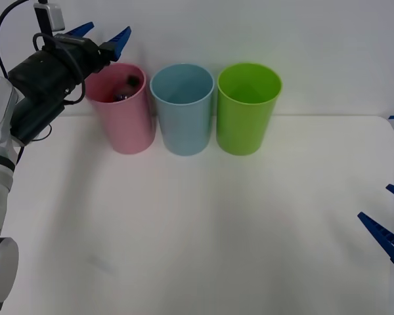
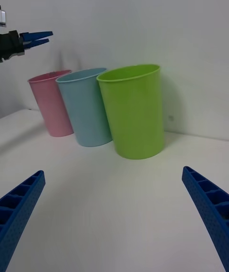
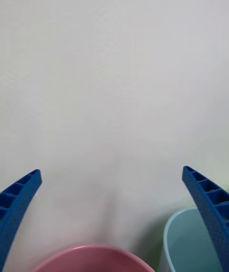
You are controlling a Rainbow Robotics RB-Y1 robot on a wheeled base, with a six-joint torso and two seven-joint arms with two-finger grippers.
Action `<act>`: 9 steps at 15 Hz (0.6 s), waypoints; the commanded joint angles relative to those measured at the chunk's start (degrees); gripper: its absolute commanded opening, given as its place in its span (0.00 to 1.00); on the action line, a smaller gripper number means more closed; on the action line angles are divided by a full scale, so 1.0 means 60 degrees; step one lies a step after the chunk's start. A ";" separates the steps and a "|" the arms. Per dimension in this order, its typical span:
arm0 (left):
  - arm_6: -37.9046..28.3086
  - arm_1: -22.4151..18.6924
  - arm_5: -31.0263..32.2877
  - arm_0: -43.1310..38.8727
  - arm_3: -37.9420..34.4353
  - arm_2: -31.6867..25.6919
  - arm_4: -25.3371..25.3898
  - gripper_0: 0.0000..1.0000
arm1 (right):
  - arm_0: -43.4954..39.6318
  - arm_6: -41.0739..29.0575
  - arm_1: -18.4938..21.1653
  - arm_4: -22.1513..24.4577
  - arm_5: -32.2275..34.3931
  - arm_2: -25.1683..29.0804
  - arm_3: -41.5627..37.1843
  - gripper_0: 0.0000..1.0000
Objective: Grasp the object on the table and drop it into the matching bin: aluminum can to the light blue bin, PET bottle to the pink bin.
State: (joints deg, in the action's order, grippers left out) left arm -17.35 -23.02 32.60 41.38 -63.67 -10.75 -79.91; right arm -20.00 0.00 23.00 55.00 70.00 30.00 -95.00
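Note:
The PET bottle (image 1: 127, 86), dark with a black cap, lies inside the pink bin (image 1: 125, 125) at the far left of the bin row. My left gripper (image 1: 100, 34) hovers open just above and behind that bin's rim, holding nothing. To the pink bin's right stands the light blue bin (image 1: 182, 121). My right gripper (image 1: 391, 220) is held open well above the white table (image 1: 197, 230) at the right edge. The right wrist view shows the pink bin (image 2: 50, 105), the light blue bin (image 2: 86, 107) and the left gripper (image 2: 38, 37) farther off. The left wrist view catches the pink bin's rim (image 3: 93, 255) and the light blue bin (image 3: 188, 243).
A lime green bin (image 1: 247, 111) stands right of the light blue one, also seen as the nearest lime green bin (image 2: 136, 110). A plain white wall runs close behind the bins. The table's broad white surface stretches between the bins and my right gripper.

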 commanded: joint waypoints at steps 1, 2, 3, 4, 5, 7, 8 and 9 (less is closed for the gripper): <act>0.0093 -0.0001 0.0221 -0.0217 -0.0009 0.0005 0.0384 1.00 | 0.0000 0.0000 0.0000 0.0000 0.0000 0.0000 0.0000 1.00; 0.0152 -0.0045 0.0294 -0.0319 -0.0023 -0.0010 0.0574 1.00 | 0.0000 0.0000 0.0000 0.0000 0.0000 0.0000 0.0000 1.00; 0.0254 -0.0162 0.0514 -0.0480 -0.0067 0.0005 0.0867 1.00 | 0.0000 0.0000 0.0000 0.0000 0.0000 0.0000 0.0000 1.00; 0.0284 -0.0250 0.0675 -0.0671 -0.0184 -0.0010 0.1131 1.00 | 0.0000 0.0000 0.0000 0.0000 0.0000 0.0000 0.0000 1.00; 0.0313 -0.0396 0.0777 -0.1008 -0.0477 0.0005 0.1424 1.00 | 0.0000 0.0000 0.0000 0.0000 0.0000 0.0000 0.0000 1.00; 0.0313 -0.0601 0.0982 -0.1652 -0.1049 0.0005 0.1966 1.00 | 0.0000 0.0000 0.0000 0.0000 0.0000 0.0000 0.0000 1.00; 0.0328 -0.0718 0.1012 -0.2004 -0.1400 0.0005 0.2200 1.00 | 0.0000 0.0000 0.0000 0.0000 0.0000 0.0000 0.0000 1.00; 0.0342 -0.0850 0.1041 -0.2370 -0.1722 0.0005 0.2449 1.00 | 0.0000 0.0000 0.0000 0.0000 0.0000 0.0000 0.0000 1.00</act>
State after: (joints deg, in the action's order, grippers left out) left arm -15.36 -27.55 38.69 28.76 -72.56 -10.73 -66.33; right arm -20.00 0.00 23.00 55.00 70.00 30.00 -95.00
